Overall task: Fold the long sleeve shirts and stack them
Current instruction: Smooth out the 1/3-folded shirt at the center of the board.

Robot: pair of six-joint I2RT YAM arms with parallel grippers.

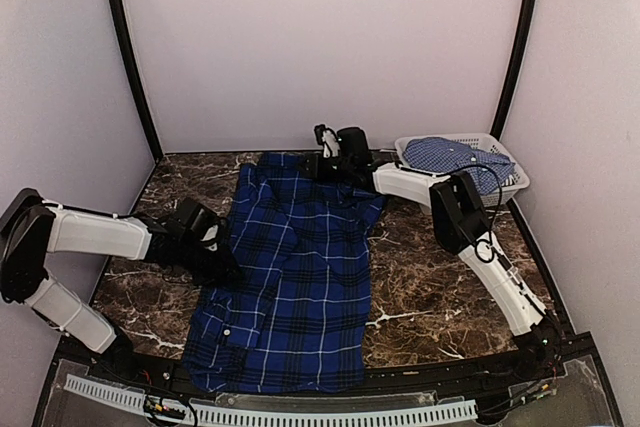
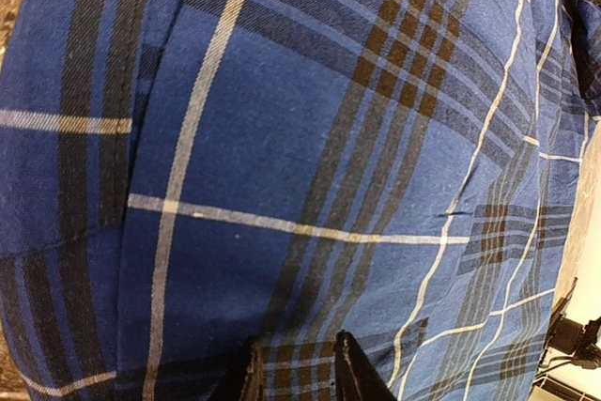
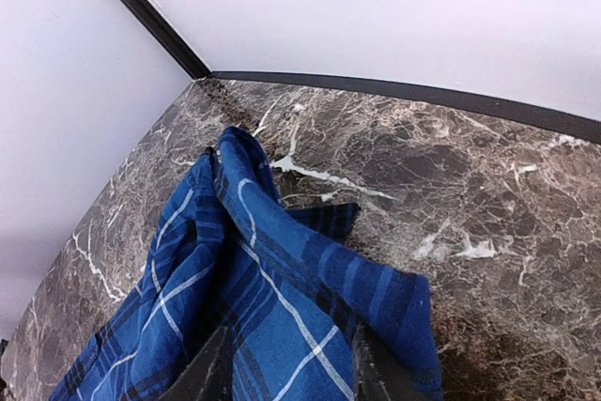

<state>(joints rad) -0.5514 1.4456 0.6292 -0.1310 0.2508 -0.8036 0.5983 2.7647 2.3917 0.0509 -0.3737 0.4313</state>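
Observation:
A dark royal-blue plaid long sleeve shirt lies spread lengthwise down the middle of the marble table. My left gripper sits at its left edge. In the left wrist view the gripper is shut on a layer of the plaid cloth, which fills the view. My right gripper is at the shirt's far edge. Seen from the right wrist, its fingers are apart over the bunched plaid, with no fold gripped between them. A lighter blue checked shirt lies in the basket.
A pale lattice basket stands at the back right corner. Bare marble shows to the right of the shirt and a strip to the left. Walls close the table in on three sides, with a black seam at the back.

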